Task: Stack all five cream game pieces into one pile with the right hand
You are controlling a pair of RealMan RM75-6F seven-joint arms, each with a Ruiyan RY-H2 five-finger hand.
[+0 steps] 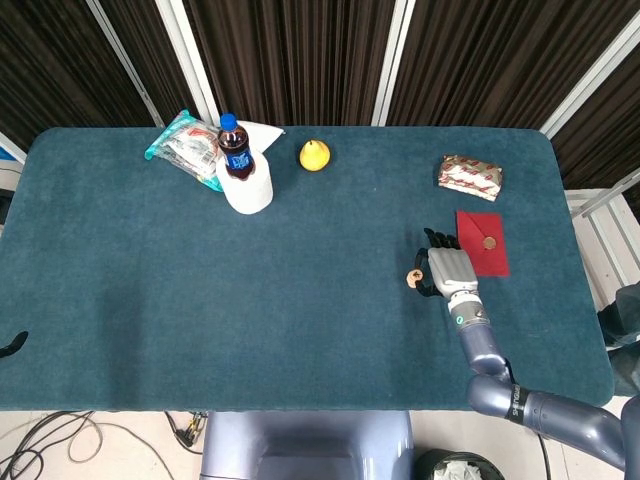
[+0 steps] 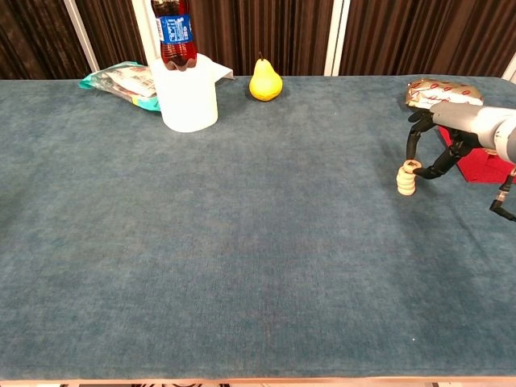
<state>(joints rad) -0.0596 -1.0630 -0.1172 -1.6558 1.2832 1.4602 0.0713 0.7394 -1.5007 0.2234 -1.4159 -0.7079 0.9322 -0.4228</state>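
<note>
The cream pile [image 2: 406, 181] stands at about four o'clock on the table [image 1: 200, 300], and its top piece [image 2: 409, 166] is pinched by the right hand [image 2: 439, 145] — a placing step, it seems. A round seal lies on the red envelope [image 1: 483, 243] at two o'clock of the pile; releasing the top piece and moving the hand away is probably called for next.

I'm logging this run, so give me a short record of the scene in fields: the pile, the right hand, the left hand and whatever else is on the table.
pile: cream game pieces stacked upright on the table
right hand: right hand pinches the top piece
left hand: only a fingertip in view, at the left edge
far left: bottle, white roll, snack bag
far middle: pear
right side: wrapped packet, red envelope
</note>
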